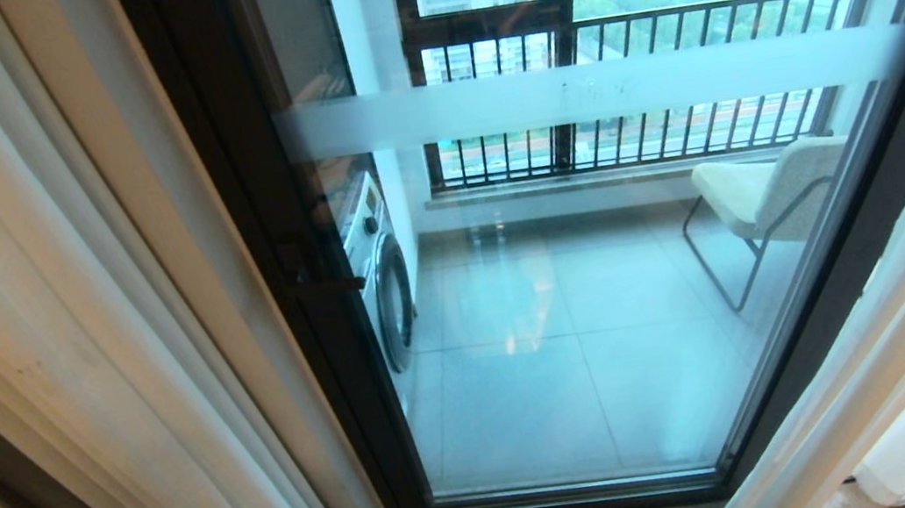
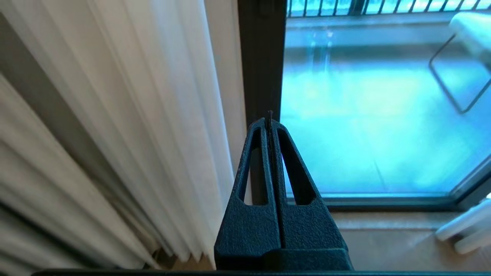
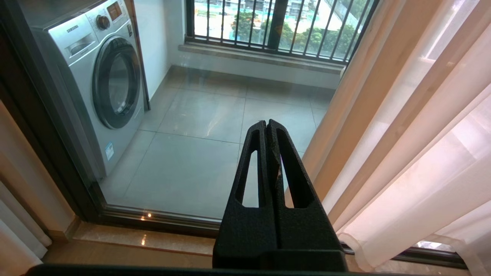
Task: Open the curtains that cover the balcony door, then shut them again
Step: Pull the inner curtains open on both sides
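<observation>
The curtains (image 1: 78,360) are seen gathered in folds at both sides of the balcony door (image 1: 564,291), so the glass is left uncovered and the washing machine (image 3: 103,84), the chair (image 1: 763,197) and the railing (image 1: 659,83) on the balcony can be viewed through it; the opening part is judged done, while the closing is not yet begun. The left hand (image 2: 269,119) is held fully shut and empty beside the left curtain and the door frame, and the right hand (image 3: 267,123) is likewise shut on nothing, near the right curtain. Neither hand is shown in the head view, and the curtain rail and tops are cut off
</observation>
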Motion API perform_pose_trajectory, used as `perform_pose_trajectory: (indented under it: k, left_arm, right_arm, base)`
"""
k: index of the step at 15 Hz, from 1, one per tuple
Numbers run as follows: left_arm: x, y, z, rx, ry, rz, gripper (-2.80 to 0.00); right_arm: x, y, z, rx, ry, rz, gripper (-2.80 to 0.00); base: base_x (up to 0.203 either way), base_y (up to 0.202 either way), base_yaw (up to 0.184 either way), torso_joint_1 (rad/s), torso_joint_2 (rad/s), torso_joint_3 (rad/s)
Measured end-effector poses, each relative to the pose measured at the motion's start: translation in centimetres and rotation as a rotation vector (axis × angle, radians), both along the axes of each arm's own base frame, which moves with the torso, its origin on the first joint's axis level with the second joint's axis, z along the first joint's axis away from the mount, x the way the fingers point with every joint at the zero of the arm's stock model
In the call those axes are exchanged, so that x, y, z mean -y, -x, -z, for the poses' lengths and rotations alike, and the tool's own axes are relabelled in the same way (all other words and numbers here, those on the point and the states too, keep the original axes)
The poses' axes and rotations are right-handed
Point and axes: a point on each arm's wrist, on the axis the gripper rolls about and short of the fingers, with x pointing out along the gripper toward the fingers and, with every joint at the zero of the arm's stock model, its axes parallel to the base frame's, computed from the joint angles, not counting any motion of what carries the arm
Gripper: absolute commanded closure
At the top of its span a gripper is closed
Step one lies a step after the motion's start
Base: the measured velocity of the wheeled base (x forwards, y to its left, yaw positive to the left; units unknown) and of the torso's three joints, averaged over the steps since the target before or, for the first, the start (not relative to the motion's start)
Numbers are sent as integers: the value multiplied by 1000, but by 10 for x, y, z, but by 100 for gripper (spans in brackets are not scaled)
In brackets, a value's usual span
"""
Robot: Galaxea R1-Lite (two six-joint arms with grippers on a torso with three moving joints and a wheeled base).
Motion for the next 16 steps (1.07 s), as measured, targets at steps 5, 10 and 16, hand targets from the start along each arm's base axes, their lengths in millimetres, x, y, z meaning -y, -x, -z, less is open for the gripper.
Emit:
perform_pose_trajectory:
  k: [5,10,16]
  left_arm:
    - [0,3,1,34,16,0,0]
    - [0,3,1,37,34,-2,0]
    - [0,3,1,37,36,-6,0]
  right_arm:
    - [0,0,0,0,0,0,0]
    - [0,0,0,0,-1,0,0]
    - [0,0,0,1,0,0,0]
  base:
    - [0,0,0,0,0,0]
    - [0,0,0,0,0,0]
    - [0,0,0,0,0,0]
